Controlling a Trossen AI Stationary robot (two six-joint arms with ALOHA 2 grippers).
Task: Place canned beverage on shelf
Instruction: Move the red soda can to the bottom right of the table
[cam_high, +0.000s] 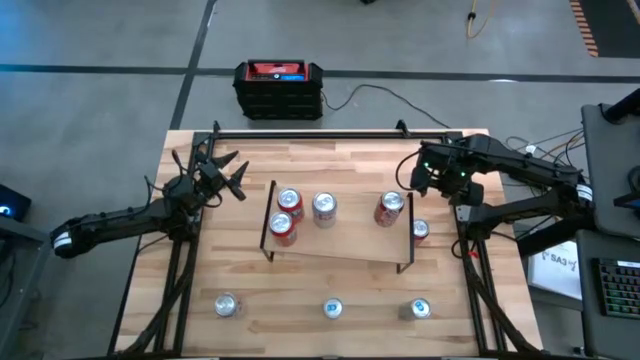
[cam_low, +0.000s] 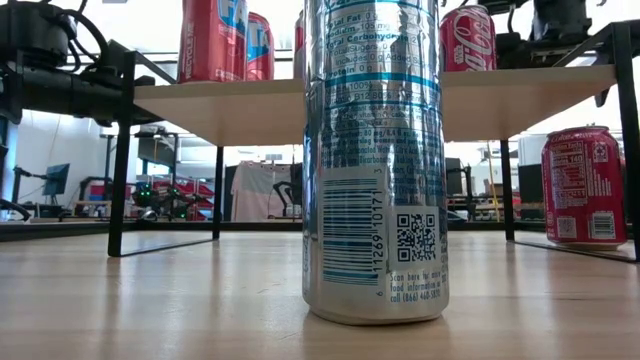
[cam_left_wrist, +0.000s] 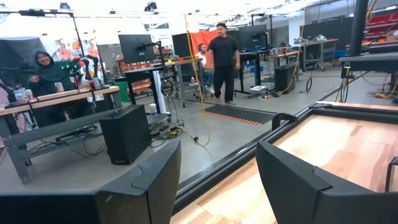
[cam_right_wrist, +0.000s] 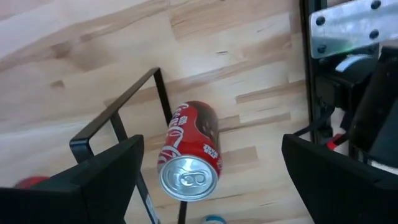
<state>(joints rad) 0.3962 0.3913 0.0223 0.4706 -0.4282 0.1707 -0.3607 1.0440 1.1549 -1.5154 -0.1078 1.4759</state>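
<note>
1. The right gripper (cam_right_wrist: 208, 180) has its fingers spread wide and empty, hovering above a red can (cam_right_wrist: 189, 160) that stands upright on the surface (cam_high: 330, 280) just outside the shelf's right leg.
2. That spread suits a drop over the can's body; the can is framed between the two fingers, which suggests it is the next one to be lifted.
3. The left gripper (cam_high: 222, 172) waits off the shelf's left end, fingers part-way apart and holding nothing.
4. The shelf (cam_high: 345, 240) already carries four cans; its open middle looks like the likeliest spot for another.
5. Three silver cans stand in a row along the near edge of the surface, well apart from the shelf, apparently queued.
6. The black leg stands close beside the red can, so a finger could snag it.
</note>
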